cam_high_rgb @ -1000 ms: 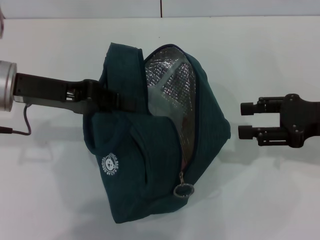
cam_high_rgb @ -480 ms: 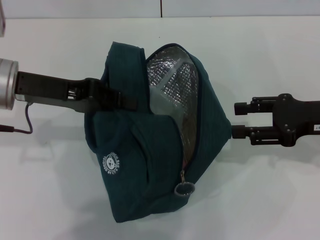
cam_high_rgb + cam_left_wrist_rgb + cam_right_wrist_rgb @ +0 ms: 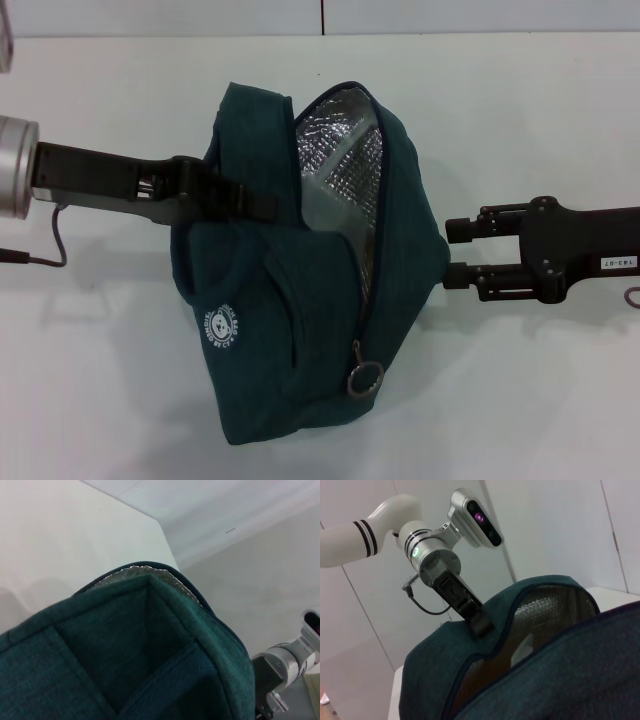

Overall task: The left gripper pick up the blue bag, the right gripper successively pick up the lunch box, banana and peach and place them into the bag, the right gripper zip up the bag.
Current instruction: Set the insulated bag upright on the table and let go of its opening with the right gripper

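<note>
The blue bag (image 3: 300, 300) hangs over the white table, its mouth half unzipped and showing silver lining (image 3: 345, 165). A ring zipper pull (image 3: 365, 377) dangles low on its front. My left gripper (image 3: 250, 200) comes in from the left and is shut on the bag's left side; it also shows in the right wrist view, left gripper (image 3: 476, 620) on the bag (image 3: 560, 670). My right gripper (image 3: 452, 253) is open, its two fingers reaching the bag's right side. Bag fabric (image 3: 125, 650) fills much of the left wrist view. Lunch box, banana and peach are out of view.
The white table (image 3: 540, 400) extends all around the bag. A dark cable (image 3: 40, 262) trails from the left arm over the table at the far left. A wall stands behind the table's far edge.
My right gripper has moved left from a gap beside the bag until its fingers meet the bag's right side. The bag's opening has narrowed slightly. The left arm has held still.
</note>
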